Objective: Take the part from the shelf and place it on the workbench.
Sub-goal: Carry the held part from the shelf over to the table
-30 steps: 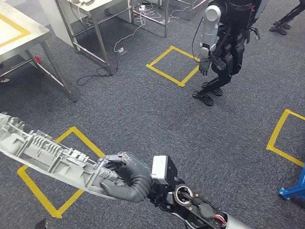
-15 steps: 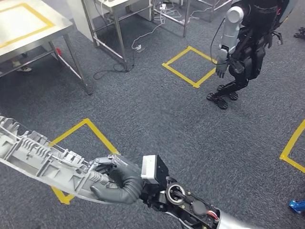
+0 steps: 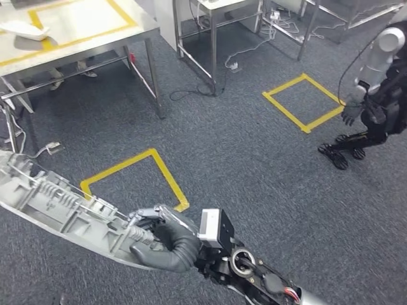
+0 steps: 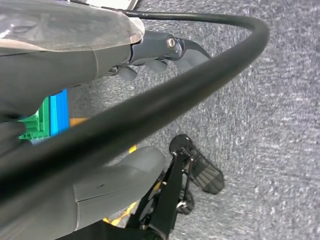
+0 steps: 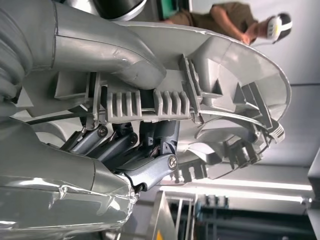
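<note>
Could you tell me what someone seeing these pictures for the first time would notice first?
Most striking is the long grey ribbed part, gripped at one end by the right hand and stretching toward the lower left above the dark carpet. Behind it, at the upper left, stands the metal workbench marked with yellow tape, and another humanoid robot stands at the far right.

Legible text, labels, brands, numbers: none in any view.
Markings without lettering: yellow tape squares [image 3: 137,171] on the grey carpet floor [image 3: 249,165]; a further yellow tape outline [image 3: 81,22] on the tabletop [image 3: 144,25].
Part [image 3: 62,206]: moulded ribs, no readable stamp.
White block at the wrist [image 3: 210,224]: blank face.
</note>
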